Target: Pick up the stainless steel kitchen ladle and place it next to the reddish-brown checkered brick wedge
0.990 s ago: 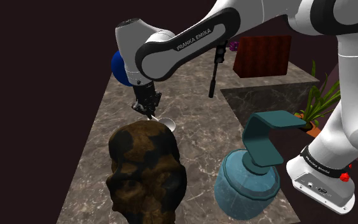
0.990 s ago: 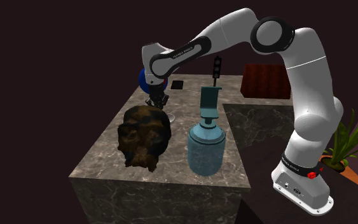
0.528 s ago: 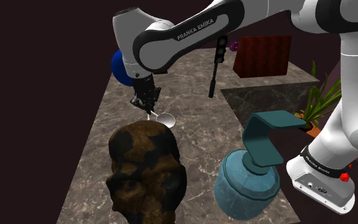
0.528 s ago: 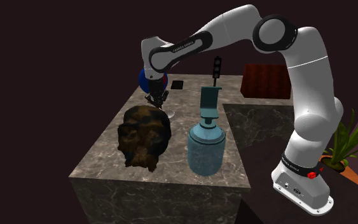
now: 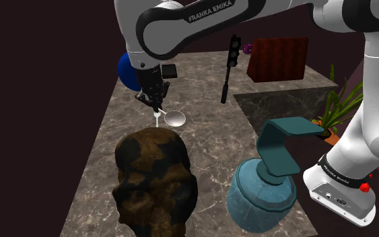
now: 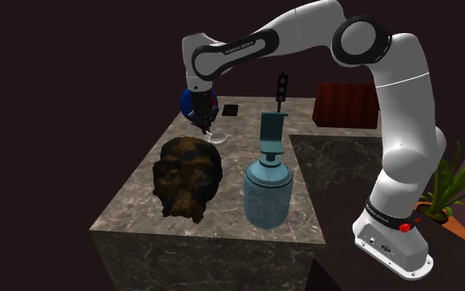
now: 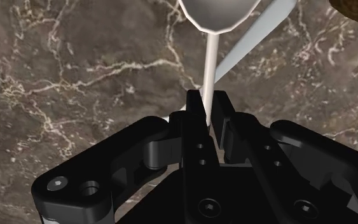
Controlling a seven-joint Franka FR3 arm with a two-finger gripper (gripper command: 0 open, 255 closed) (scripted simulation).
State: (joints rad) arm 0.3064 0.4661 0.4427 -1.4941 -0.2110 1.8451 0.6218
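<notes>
Black tool (image 7: 206, 105) clasps the ladle (image 7: 219, 14) by its thin handle, bowl over the marble tabletop (image 5: 208, 134), well apart from the red-brown wedge (image 5: 277, 59).

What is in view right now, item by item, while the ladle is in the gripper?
ladle: one, silver, handle clasped in the gripper, bowl just beyond the lump
wedge: one, dark red-brown, far end, shoulder view's right
lump: one, mottled brown, skull-shaped, near end of counter
pump bottle: one, teal, beside the lump
ball: one, blue, behind the gripper
traffic light model: one, black, upright near the wedge
flat square: one, black, lying by the ball
plant: one, green, off the counter
counter: one, brown marble
arm: one, white
gripper: one, black, shut on the ladle
</notes>
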